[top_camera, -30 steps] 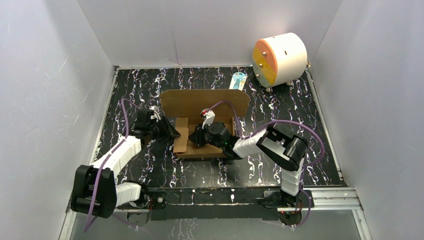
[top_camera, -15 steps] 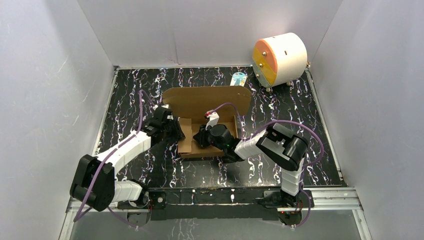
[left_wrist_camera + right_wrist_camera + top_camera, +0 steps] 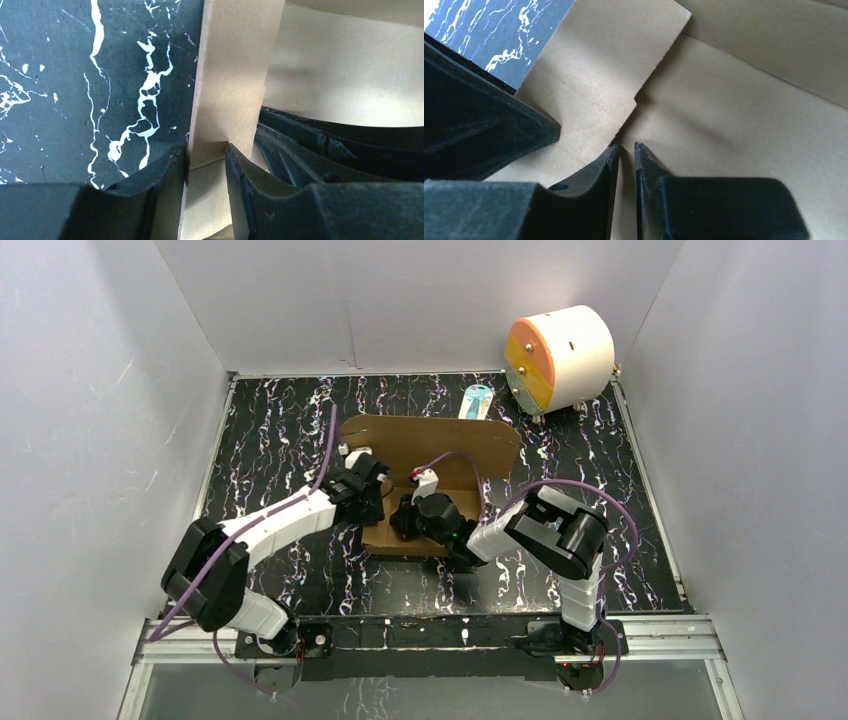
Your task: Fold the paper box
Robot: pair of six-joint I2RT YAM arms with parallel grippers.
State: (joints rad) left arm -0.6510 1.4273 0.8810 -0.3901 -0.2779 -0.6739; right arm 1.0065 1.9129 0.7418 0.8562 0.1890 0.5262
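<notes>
Brown cardboard, the paper box (image 3: 430,445) sits mid-table, long axis left to right, its left side flap (image 3: 232,60) leaning inward between the left gripper's closing fingers. The right gripper (image 3: 626,150), fingers almost together on nothing visible, sits low inside the box. A second ago the flap already leaned inward, with the left gripper just outside it.

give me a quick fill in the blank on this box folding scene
1. The left gripper is closing on a brown ___ flap of the paper box.
2. The right gripper sits ___ the paper box.
3. The white-and-orange cylinder stands in the far ___ corner.
Missing words: cardboard; inside; right.
</notes>
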